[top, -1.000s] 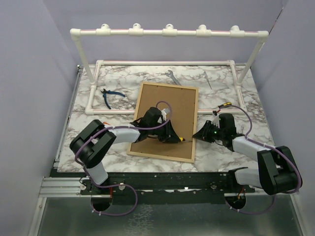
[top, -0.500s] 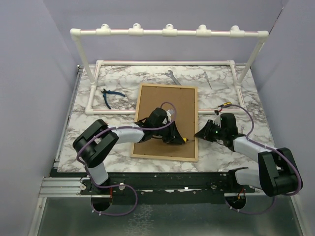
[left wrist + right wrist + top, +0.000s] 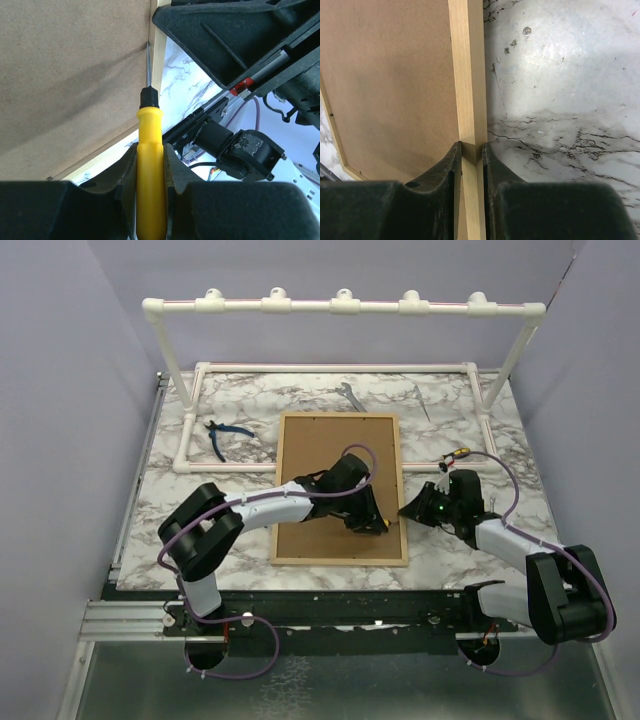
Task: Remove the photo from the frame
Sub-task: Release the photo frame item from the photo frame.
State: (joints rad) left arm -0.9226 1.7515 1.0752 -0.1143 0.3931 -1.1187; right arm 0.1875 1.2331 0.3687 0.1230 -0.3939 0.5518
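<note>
Backboard (image 3: 322,452) in frame (image 3: 340,561); left jaws tight on screwdriver (image 3: 150,165), right jaws tight on frame.

The large rectangular frame with light-wood edging and a brown fibreboard back (image 3: 320,440) fills the middle of the white-marbled counter (image 3: 180,505). The left arm (image 3: 270,505) lies across it. Both hands crowd its right edge: the left hand (image 3: 380,526) grips a yellow-handled screwdriver (image 3: 150,165), and the right hand (image 3: 406,510) pinches the edging. Bare marble lies open left of the frame. A white PVC pipe rack (image 3: 340,306), blue-handled pliers (image 3: 228,434) and a steel wrench (image 3: 352,397) clutter the far side.
</note>
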